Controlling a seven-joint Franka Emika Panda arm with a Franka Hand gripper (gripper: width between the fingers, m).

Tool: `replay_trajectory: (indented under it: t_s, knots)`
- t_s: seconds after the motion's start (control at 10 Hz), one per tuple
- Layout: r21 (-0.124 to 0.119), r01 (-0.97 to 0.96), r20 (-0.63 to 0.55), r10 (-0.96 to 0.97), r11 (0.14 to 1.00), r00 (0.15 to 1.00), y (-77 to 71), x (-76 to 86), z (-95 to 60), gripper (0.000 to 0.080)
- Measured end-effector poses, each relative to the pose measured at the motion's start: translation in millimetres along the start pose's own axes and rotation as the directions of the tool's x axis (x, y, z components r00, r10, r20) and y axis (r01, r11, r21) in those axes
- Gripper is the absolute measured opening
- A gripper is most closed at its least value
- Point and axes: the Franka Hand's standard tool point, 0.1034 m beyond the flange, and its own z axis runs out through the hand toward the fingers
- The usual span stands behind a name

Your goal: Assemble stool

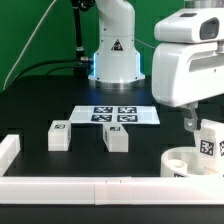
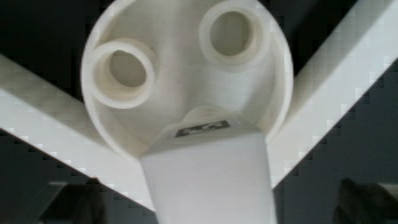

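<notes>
Well, one leg (image 1: 210,142) is standing on the seat (image 1: 178,160), the hand (image 1: 203,125) hanging spread around it; two more legs (image 1: 58,135) (image 1: 116,138) are lying away from the seat.

1. Exterior view: bright, even light from above. The matte black table top (image 1: 30,110) reads near-black with little detail.
2. White plastic runs hot: the large white arm casing (image 1: 185,65) and the long white border bar (image 1: 80,188) are close to clipped.
3. Faint blue glow on the white robot base (image 1: 115,55).
4. Shadow beside the small white rectangular block leg (image 1: 58,135) is short and soft.
5. Wrist view: dimmer, greyish cast. The thick round white ring-like seat (image 2: 187,75) is soft.
6. The white block closest to the lens (image 2: 201,185) is fully defocused, and its black-and-white tag (image 2: 201,127) is smeared and unreadable.
</notes>
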Motion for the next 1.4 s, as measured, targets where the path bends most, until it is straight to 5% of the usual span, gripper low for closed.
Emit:
replay_trajectory:
  t_s: [0.3,0.8,0.9,1.0,1.4]
  knots:
    - [-0.006,0.085,0.011,-0.085,0.996,0.996,3.5,1.5,8.0,0.0649]
    - [-0.002,-0.084,0.022,0.084,0.996,0.996,-9.5,15.9,31.7,0.0649]
    - [-0.002,-0.095,0.023,0.095,0.996,0.995,-9.3,15.5,32.0,0.0559]
    - [-0.003,-0.136,0.023,0.136,0.991,0.99,-9.1,15.3,32.1,0.0383]
    - [-0.009,-0.448,0.021,0.448,0.894,0.894,-9.4,15.3,32.5,0.0342]
